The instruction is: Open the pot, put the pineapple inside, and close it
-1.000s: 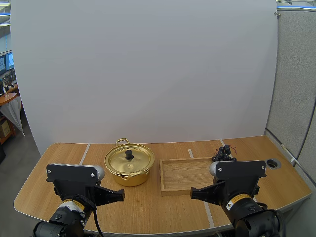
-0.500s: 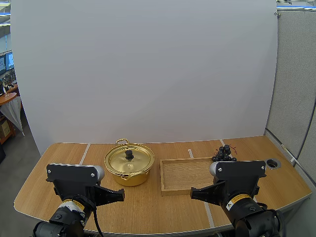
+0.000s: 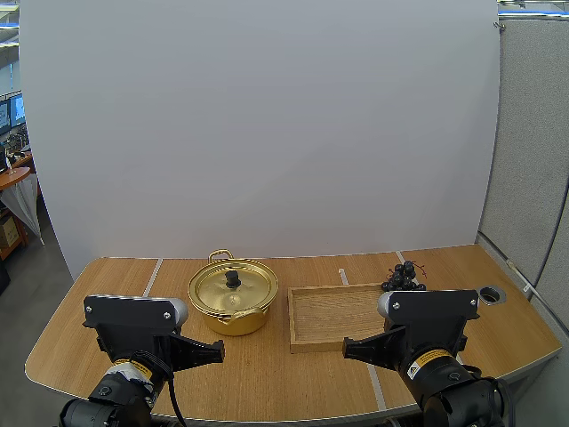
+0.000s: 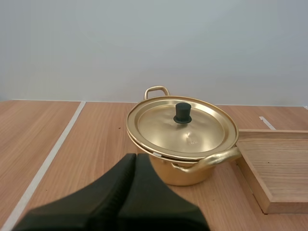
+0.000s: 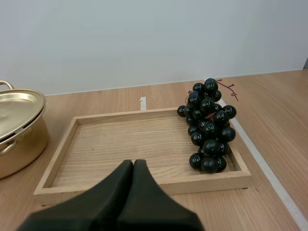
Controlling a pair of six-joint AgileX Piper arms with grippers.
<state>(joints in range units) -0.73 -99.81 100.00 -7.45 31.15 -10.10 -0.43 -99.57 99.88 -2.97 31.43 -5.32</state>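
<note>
A gold pot (image 3: 233,298) (image 4: 185,144) stands on the table's left-centre, its lid (image 4: 182,128) on, with a black knob (image 4: 182,112) on top. My left gripper (image 3: 216,352) (image 4: 135,163) is shut on nothing, low over the table in front of the pot and short of it. A bunch of dark grapes (image 3: 403,277) (image 5: 208,126) rests on the right end of the wooden tray (image 3: 338,317) (image 5: 115,142). My right gripper (image 3: 348,347) (image 5: 133,168) is shut and empty, hanging before the tray's near rim. I see no pineapple.
A round metal-rimmed hole (image 3: 491,294) sits in the tabletop at the far right. Pale tape lines (image 4: 45,161) run across the wood. Bare table lies between the pot and the arms.
</note>
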